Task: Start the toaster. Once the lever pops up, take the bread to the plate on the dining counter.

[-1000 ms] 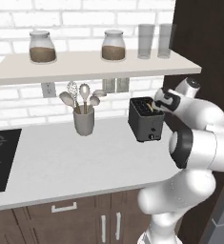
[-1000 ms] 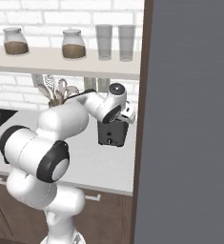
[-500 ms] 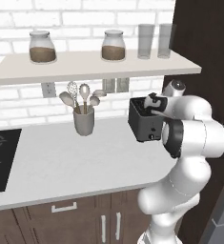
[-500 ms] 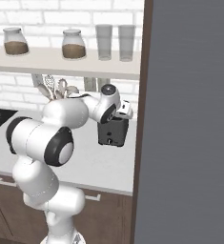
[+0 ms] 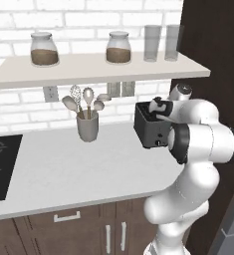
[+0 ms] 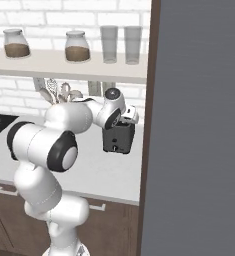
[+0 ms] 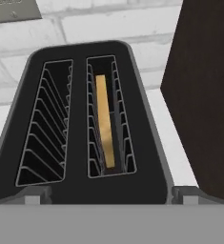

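The small boxy black toaster [image 7: 80, 119] is being viewed from directly above in the hand view, and it is standing on the pale grey kitchen worktop [image 5: 63, 169] beside a tall dark brown cabinet side [image 7: 204, 90]. The flat slice of pale tan bread [image 7: 105, 121] is being held on edge, low inside the right-hand slot, while the left-hand slot is lying bare. The two-finger gripper [image 5: 157, 107] is being held just over the toaster's top with its jaws spread wide and nothing between them. Over the last second the hand is being seen to have drawn in from beside the toaster to a place above its slots, while the toaster itself is being left where it was. This is being judged as an approach, either towards the lever or towards the bread; the lever's position cannot be told from these views, so whether toasting is under way is being left open. Further off, a grey utensil cup [image 5: 87, 127] is standing on the worktop, and glass jars [image 5: 44, 49] are being kept on the white wall shelf [image 5: 88, 69].
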